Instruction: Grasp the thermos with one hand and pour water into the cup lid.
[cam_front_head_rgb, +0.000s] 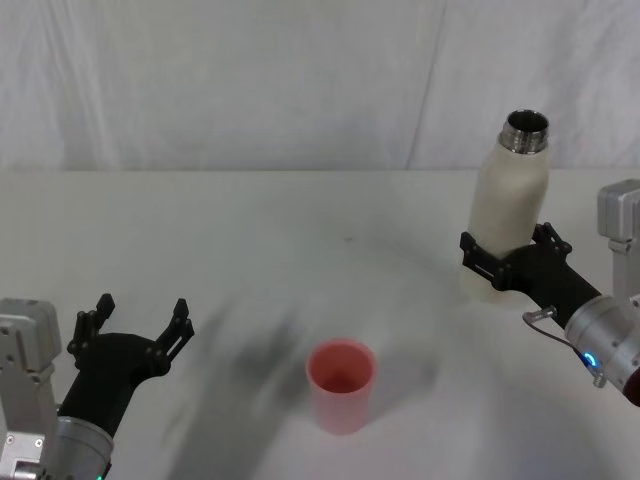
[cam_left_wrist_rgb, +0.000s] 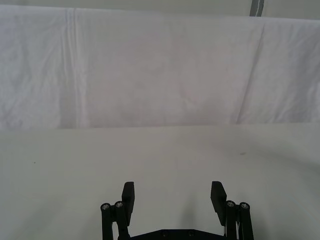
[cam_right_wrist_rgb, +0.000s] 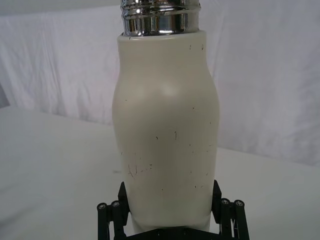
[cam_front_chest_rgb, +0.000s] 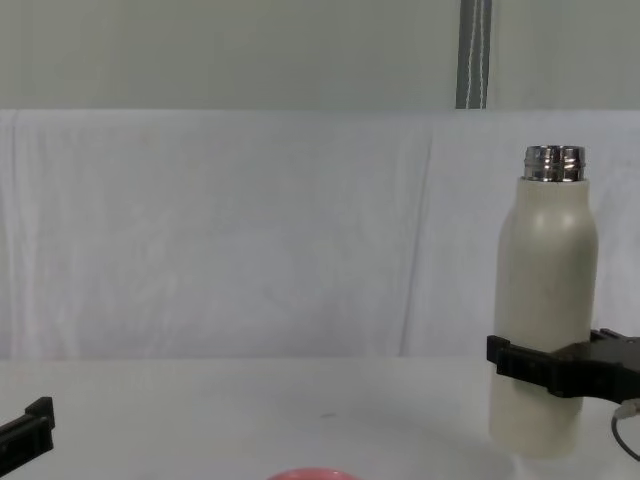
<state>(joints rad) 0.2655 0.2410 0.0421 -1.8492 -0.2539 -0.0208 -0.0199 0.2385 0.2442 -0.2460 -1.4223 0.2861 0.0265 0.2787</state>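
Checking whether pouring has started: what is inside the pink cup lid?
In the head view the cup lid stands upright, mouth open, showing only its pink inner wall and bottom; no water is evident. The thermos stands upright in the right end effector, contents hidden.

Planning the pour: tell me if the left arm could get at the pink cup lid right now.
Probably yes. The left gripper hovers with jaws open, and only bare table lies between it and the cup lid; the thermos is off in the right gripper.
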